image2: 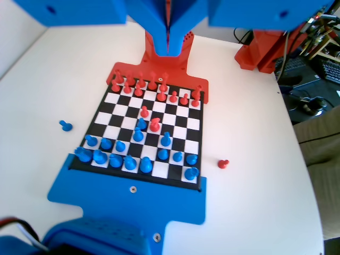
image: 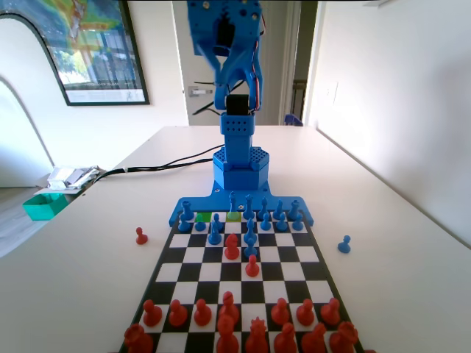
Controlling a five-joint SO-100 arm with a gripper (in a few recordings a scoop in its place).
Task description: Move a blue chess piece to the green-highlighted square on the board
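Fingers [image2: 169, 32] pressed together high above the board [image2: 119, 106].

A home room, by the look of it — a framed poster [image: 92, 48] at upper left, a door [image: 195, 62] behind, and a white table [image: 383, 243] bearing a chessboard [image: 243, 276].

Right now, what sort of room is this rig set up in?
Probably a room in a home or a small office, not a lab: a framed poster hangs on the wall, a doorway opens behind the arm, and the chessboard sits on a plain white table.
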